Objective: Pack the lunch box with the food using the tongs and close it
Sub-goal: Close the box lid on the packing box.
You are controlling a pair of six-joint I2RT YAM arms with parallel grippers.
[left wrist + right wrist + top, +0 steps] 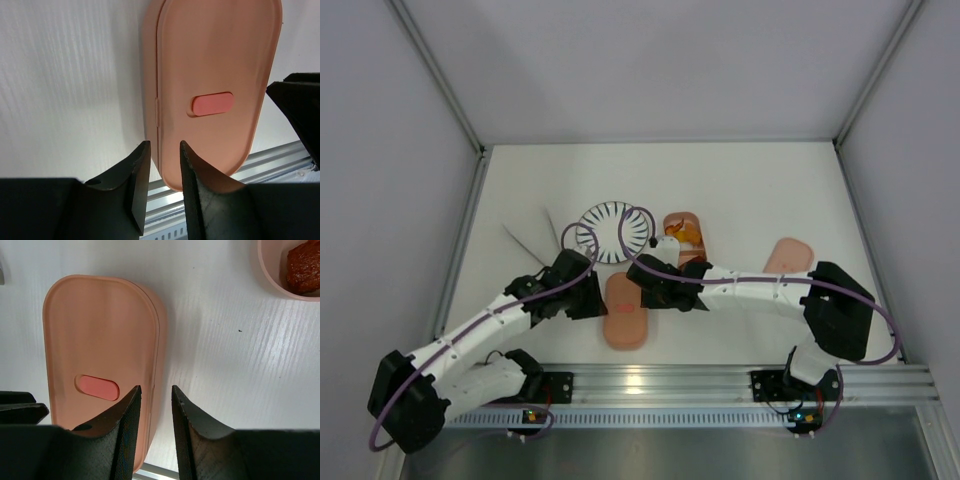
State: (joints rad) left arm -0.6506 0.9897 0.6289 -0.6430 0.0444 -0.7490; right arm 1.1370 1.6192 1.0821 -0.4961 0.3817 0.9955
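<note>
closing step, by my reading: the lidded lunch box tier (625, 312) lies near the front edge of the table (740, 190), between both arms. left gripper (163, 146) and right gripper (153, 389) hover with jaws parted, straddling its opposite long rims — nothing clamped. next calls for lifting clear, then tending the open tray (682, 232) with dark glazed food (305, 265). smooth matte salmon plastic, round-ended, with a recessed oval red mark (212, 103).
</note>
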